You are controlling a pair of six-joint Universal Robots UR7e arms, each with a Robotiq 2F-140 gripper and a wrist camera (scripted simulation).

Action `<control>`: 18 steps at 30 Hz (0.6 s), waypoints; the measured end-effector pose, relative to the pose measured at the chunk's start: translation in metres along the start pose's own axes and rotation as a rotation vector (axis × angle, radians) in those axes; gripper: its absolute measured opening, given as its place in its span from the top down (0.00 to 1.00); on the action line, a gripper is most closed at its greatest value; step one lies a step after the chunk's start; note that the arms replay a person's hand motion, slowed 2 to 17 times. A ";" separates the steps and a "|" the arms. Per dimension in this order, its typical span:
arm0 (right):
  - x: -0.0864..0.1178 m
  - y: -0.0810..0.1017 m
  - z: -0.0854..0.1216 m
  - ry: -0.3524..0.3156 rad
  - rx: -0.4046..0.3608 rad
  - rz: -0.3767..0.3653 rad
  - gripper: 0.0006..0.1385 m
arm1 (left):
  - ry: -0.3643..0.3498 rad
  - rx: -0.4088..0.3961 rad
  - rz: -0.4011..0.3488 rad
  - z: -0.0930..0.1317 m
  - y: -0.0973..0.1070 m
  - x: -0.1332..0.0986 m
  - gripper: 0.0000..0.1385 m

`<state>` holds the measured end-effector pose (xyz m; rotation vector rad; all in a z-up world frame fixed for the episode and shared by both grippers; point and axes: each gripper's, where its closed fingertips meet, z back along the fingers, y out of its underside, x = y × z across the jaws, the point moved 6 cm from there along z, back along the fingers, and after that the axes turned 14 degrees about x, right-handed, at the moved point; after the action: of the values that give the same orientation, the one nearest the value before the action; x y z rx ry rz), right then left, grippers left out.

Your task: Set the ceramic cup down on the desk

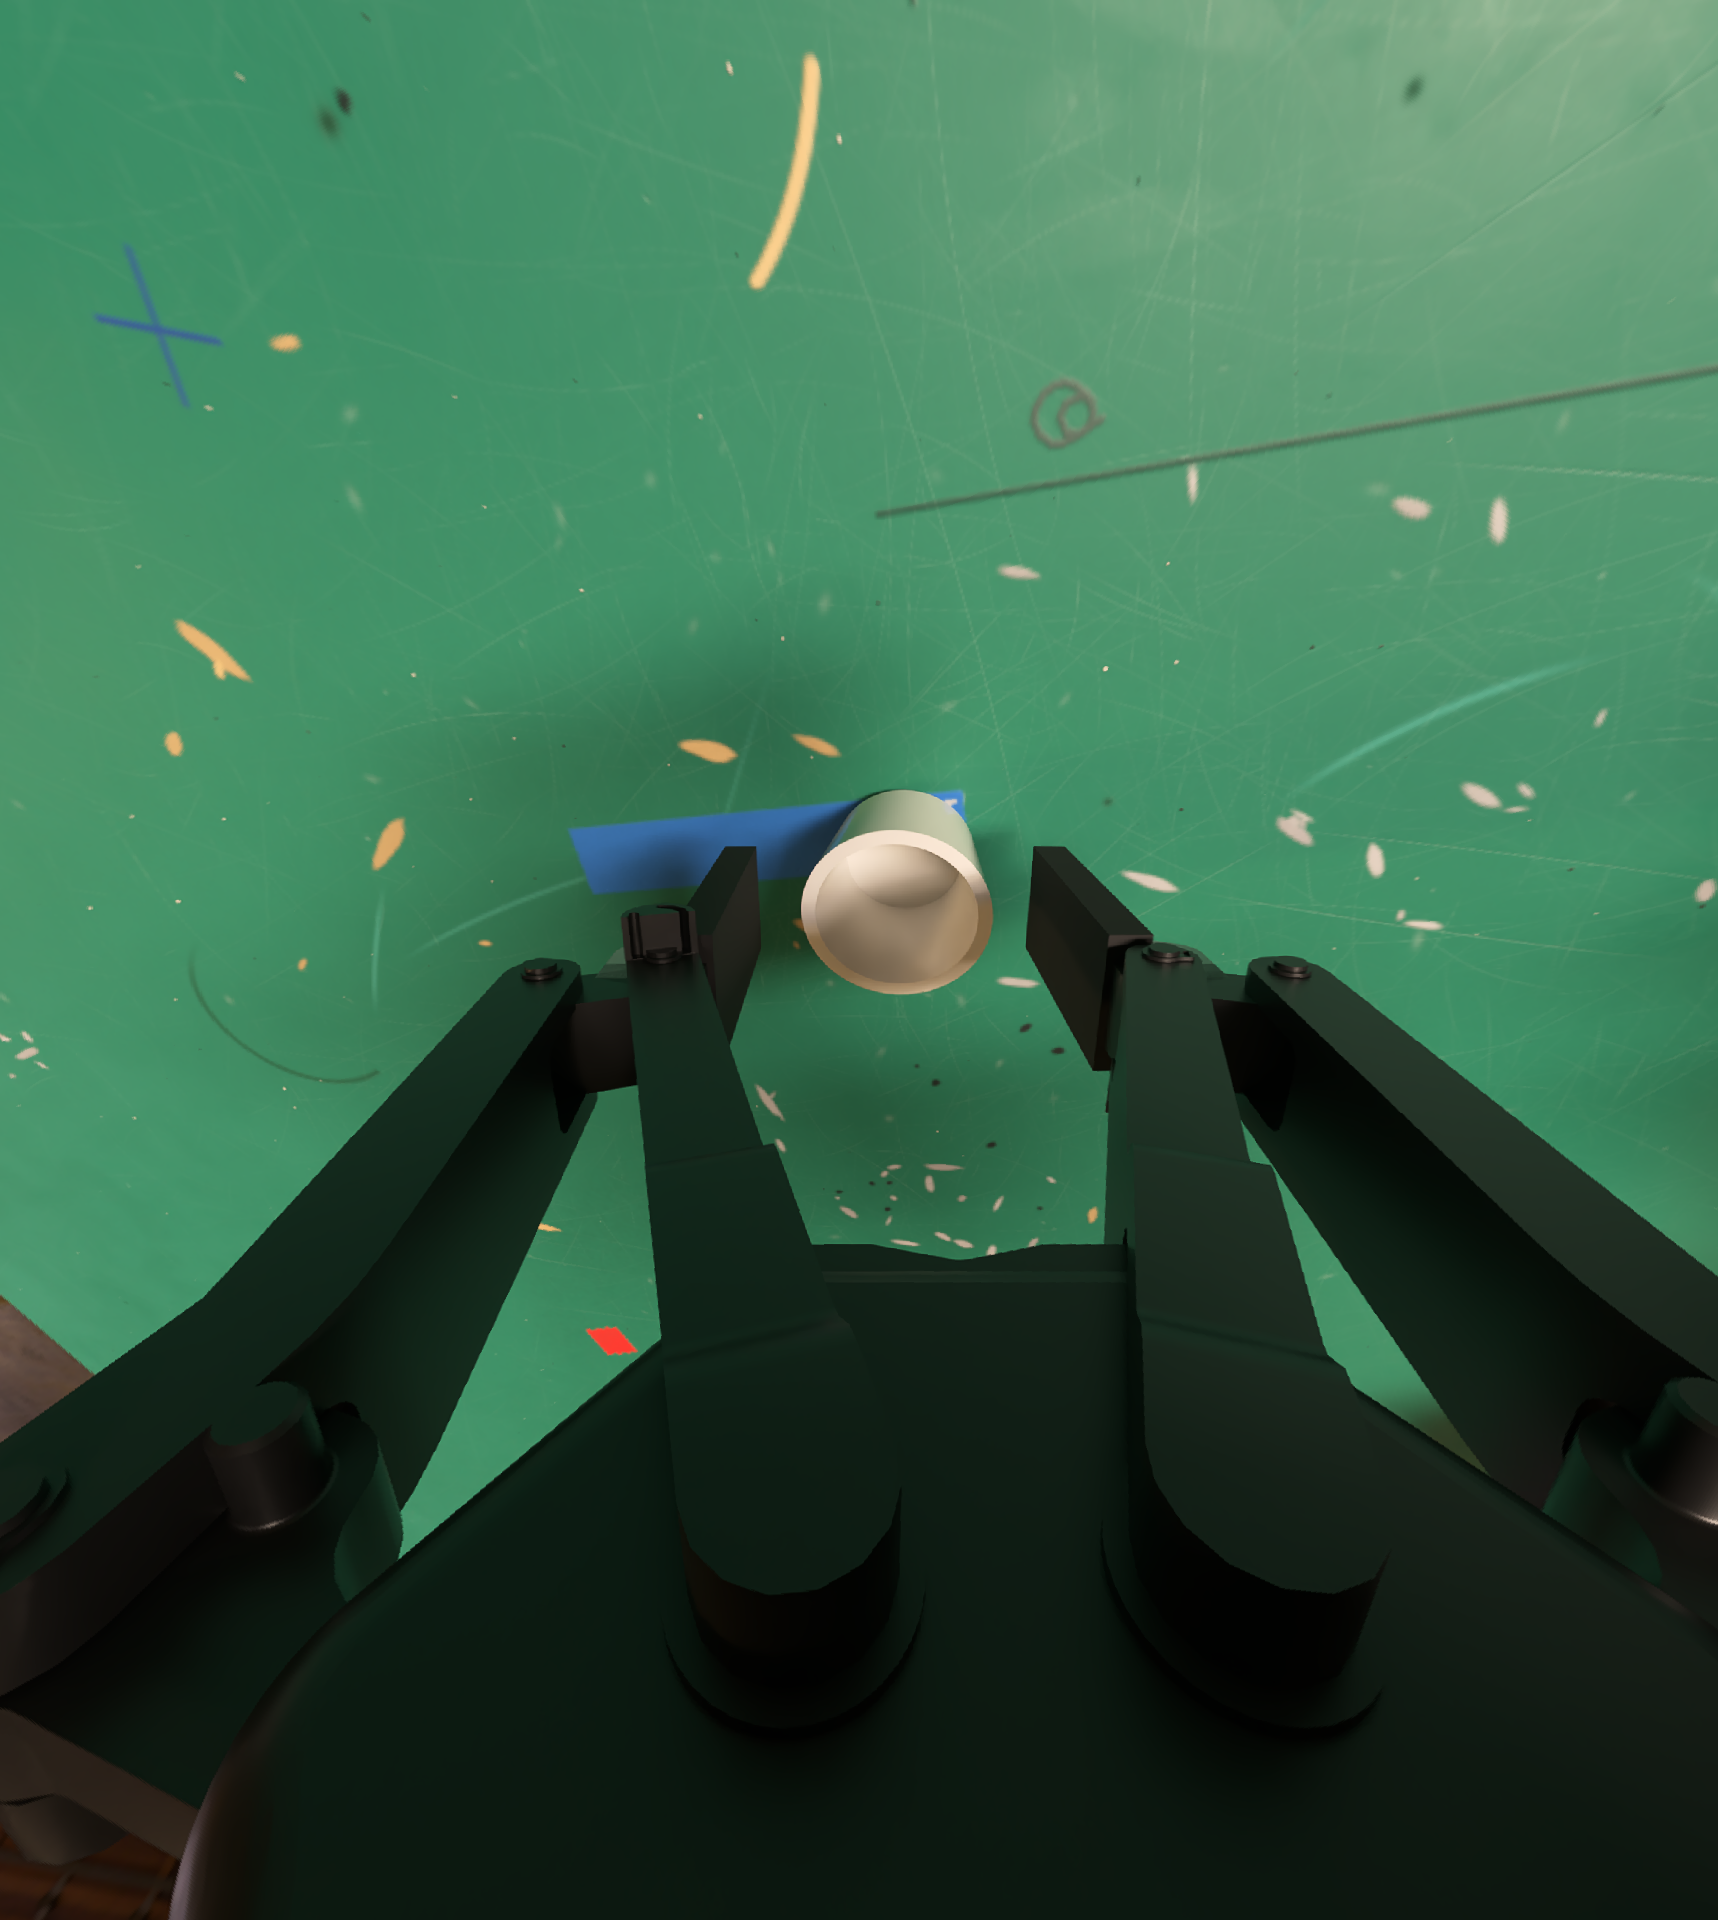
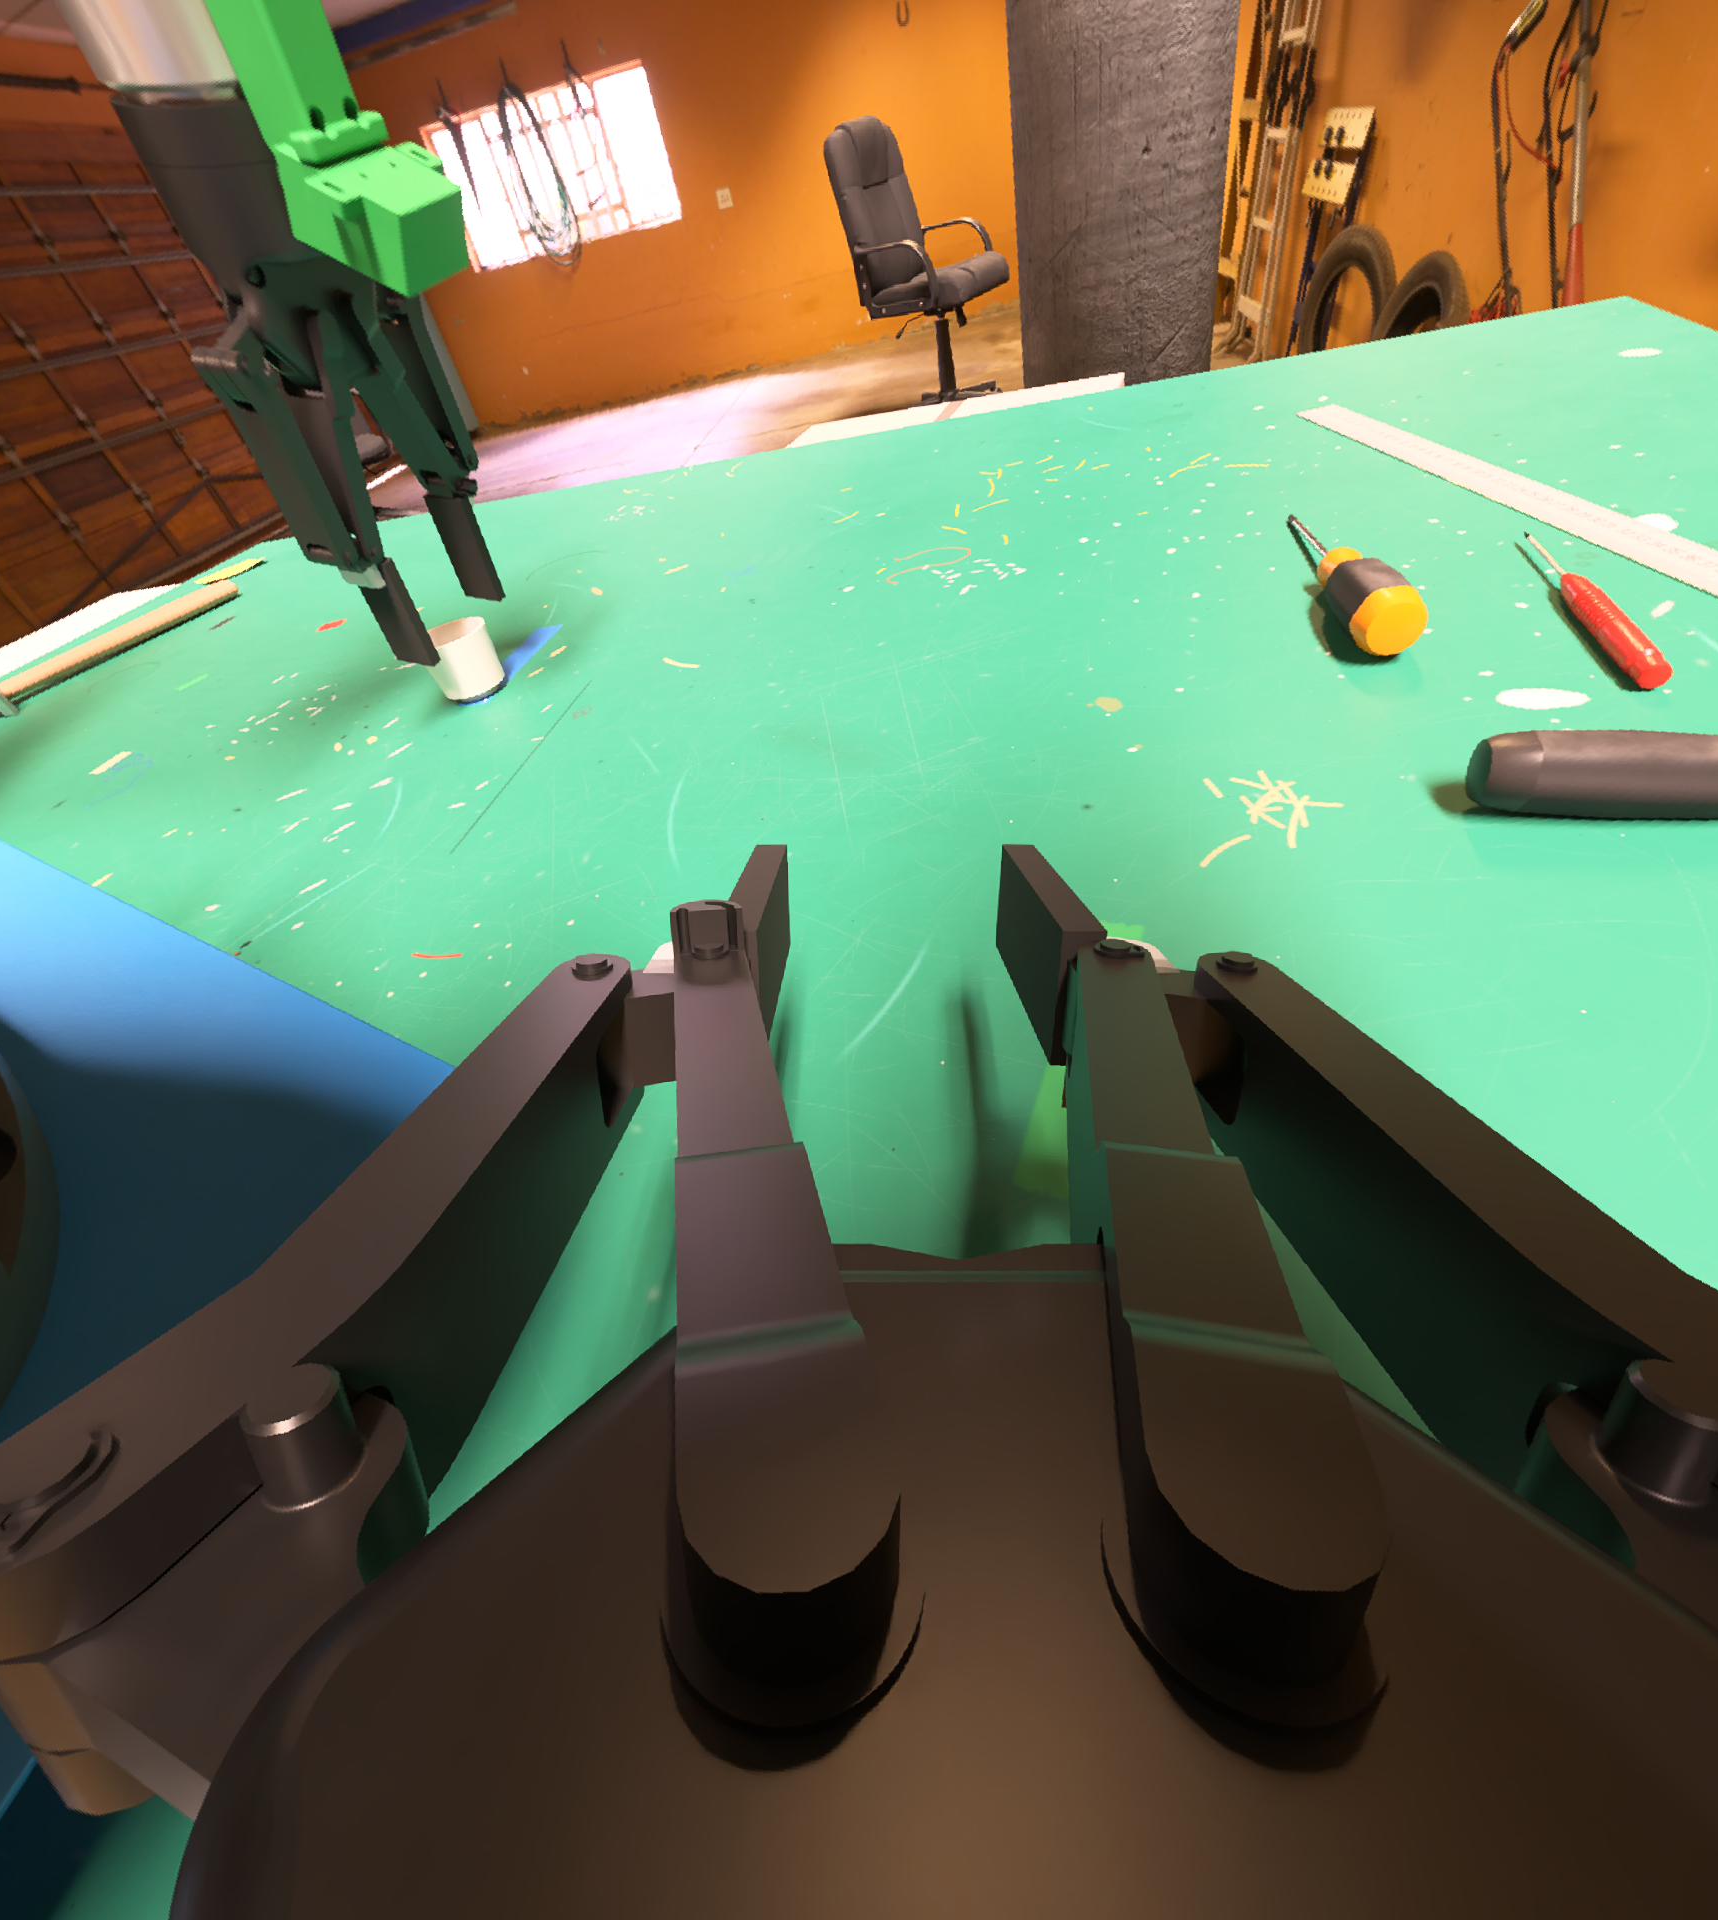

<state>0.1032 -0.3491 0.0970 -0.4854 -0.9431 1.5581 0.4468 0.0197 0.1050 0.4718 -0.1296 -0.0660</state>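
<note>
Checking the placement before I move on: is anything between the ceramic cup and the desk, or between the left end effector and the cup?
Nothing visible. The ceramic cup stands on the desk, partly over a blue patch. The left end effector is open, fingers on either side of the cup, with clear gaps.

Cream-white ceramic cup [image 1: 896, 899]; green desk [image 1: 522, 499], flecked white and orange; blue patch [image 1: 657, 847] at cup's 9 o'clock; black left gripper [image 1: 891, 888].
</note>
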 end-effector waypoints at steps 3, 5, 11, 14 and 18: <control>0.000 0.000 0.000 -0.003 -0.001 -0.003 0.61 | 0.004 -0.054 0.027 0.013 0.007 -0.002 0.47; 0.000 0.000 0.000 -0.005 -0.002 -0.006 0.61 | 0.004 -0.096 0.047 0.024 0.013 -0.003 0.47; -0.001 0.000 0.000 -0.014 -0.002 -0.012 0.61 | -0.025 -0.252 0.121 0.059 0.035 -0.006 0.46; -0.001 0.000 0.000 -0.018 -0.001 -0.013 0.61 | -0.047 -0.340 0.170 0.076 0.049 -0.009 0.47; 0.000 0.001 -0.001 -0.022 0.000 -0.014 0.61 | -0.079 -0.446 0.253 0.097 0.072 -0.012 0.49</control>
<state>0.1030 -0.3492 0.0957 -0.4613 -0.9614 1.5532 0.4240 0.0410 0.2219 0.0051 -0.2449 0.1336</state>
